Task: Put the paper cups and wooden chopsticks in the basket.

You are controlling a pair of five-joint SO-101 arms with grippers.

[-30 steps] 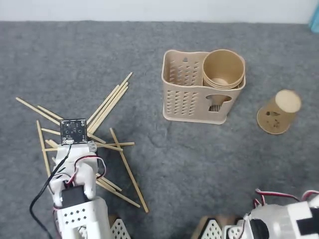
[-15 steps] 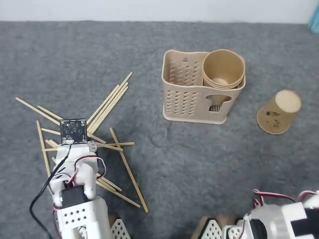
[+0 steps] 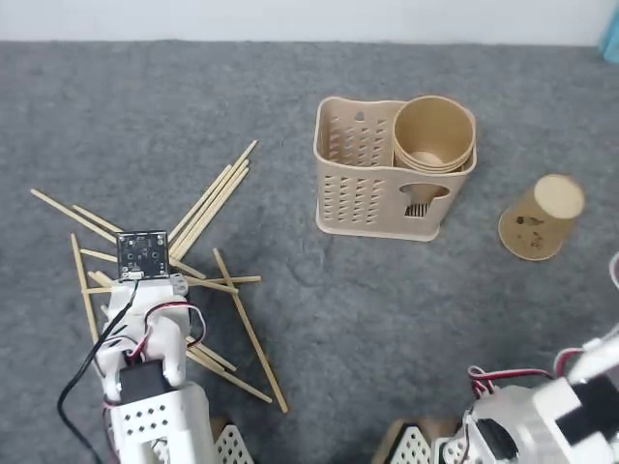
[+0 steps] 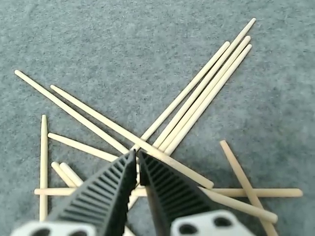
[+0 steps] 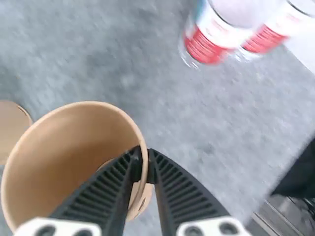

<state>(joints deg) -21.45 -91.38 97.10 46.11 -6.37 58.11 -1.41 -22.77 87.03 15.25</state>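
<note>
Paper cup [image 5: 64, 157] rim pinched in right pincer [image 5: 142, 156]; left pincer [image 4: 137, 157] nearly closed.

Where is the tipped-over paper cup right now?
In the high view, the tipped paper cup lies on the carpet to the right of the basket, not touching it.

High camera looks down over the table [image 3: 319, 309]; left wrist camera closely shares its chopsticks [image 3: 215, 197].

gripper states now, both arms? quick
Left gripper: fingers shut over the chopsticks; cannot tell if one is pinched.
Right gripper: shut on the rim of a paper cup.
</note>
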